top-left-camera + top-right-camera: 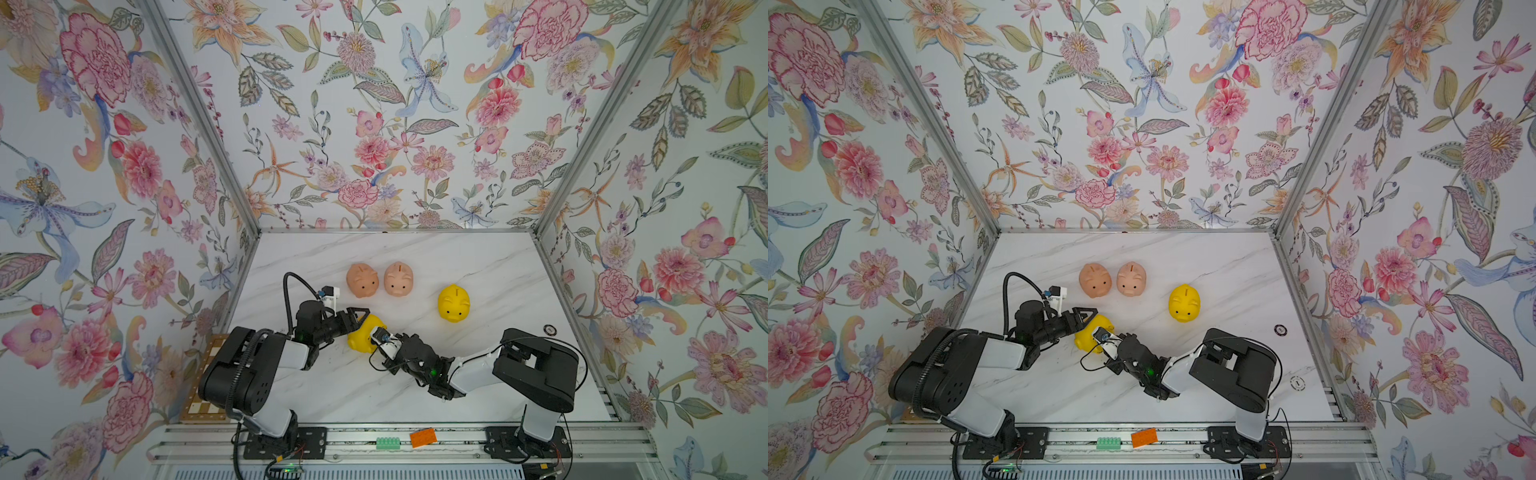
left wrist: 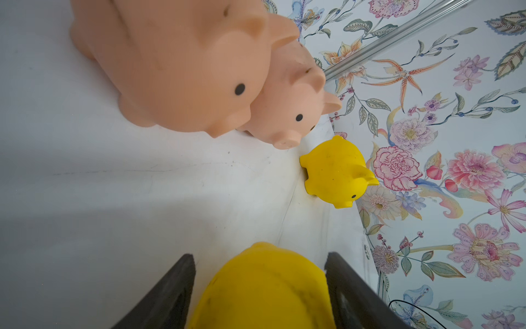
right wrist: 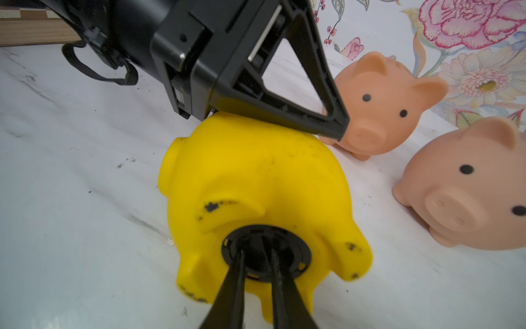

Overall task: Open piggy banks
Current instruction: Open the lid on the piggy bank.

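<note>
left pincer (image 2: pixel 259 256): clamped on yellow piggy bank (image 3: pixel 256 176), tipped over mid-counter (image 3: pixel 85 199) | right pincer (image 3: pixel 256 250): pinching black plug (image 3: pixel 296 253) in its belly | pink piggy banks (image 1: pixel 362 281), second yellow piggy bank (image 1: pixel 454 302): upright behind

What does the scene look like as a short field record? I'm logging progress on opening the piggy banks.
held yellow piggy bank: on its side, belly toward the right arm
left gripper: shut on it
right gripper: fingertips in the black plug; firm grip unclear
black plug: seated in the belly
pink piggy banks: two, upright, side by side at the back
other yellow piggy bank: upright on the table, apart
</note>
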Motion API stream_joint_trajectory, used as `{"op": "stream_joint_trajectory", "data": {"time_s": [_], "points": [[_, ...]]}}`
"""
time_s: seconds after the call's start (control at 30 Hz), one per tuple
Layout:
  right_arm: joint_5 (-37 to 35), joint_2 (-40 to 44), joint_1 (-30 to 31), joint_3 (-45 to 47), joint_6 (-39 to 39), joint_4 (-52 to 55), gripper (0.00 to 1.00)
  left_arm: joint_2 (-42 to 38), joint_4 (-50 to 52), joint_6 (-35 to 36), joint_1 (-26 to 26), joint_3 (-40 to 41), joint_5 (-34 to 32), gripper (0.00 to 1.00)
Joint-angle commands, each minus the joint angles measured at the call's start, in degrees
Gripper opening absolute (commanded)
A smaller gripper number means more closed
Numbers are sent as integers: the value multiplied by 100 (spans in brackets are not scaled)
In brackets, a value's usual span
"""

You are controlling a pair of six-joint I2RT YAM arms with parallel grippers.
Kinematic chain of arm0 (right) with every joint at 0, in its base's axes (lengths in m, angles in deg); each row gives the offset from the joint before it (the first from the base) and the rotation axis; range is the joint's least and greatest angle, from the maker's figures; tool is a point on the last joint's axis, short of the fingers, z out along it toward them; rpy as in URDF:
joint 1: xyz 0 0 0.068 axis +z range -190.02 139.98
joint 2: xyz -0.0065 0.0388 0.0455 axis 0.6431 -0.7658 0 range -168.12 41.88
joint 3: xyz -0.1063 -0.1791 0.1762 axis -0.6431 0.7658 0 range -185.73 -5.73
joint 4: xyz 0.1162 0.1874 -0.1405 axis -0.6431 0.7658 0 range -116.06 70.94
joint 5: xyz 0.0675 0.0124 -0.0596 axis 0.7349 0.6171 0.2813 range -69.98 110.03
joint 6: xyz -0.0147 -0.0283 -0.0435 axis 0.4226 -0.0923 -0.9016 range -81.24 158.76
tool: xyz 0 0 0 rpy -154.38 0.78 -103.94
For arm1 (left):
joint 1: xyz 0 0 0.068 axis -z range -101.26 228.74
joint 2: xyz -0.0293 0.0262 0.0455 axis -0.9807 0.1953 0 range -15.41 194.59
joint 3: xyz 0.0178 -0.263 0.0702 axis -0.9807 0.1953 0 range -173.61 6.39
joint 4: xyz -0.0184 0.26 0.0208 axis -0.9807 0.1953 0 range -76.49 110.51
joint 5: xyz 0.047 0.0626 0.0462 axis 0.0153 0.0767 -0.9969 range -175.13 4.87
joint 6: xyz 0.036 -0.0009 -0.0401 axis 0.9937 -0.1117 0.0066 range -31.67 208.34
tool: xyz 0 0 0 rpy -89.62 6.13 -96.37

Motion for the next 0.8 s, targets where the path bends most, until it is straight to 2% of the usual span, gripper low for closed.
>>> {"op": "stream_joint_trajectory", "data": {"time_s": [0.0, 0.13, 0.3, 0.47, 0.77], "points": [[-152, -50, -107, -349, 85, 108, 18, 366, 1672, 427, 73, 495, -164, 74], [39, 48, -177, -498, 286, 472, 18, 328, 1663, 421, 76, 517, -184, 74], [-239, 31, -201, -686, 460, 749, 19, 277, 1635, 421, 82, 548, -202, 74], [-545, 64, -188, -686, 599, 650, 24, 249, 1610, 420, 75, 580, -215, 74], [-314, 170, -202, -399, 511, 189, 25, 227, 1599, 429, 76, 566, -202, 75]]}}
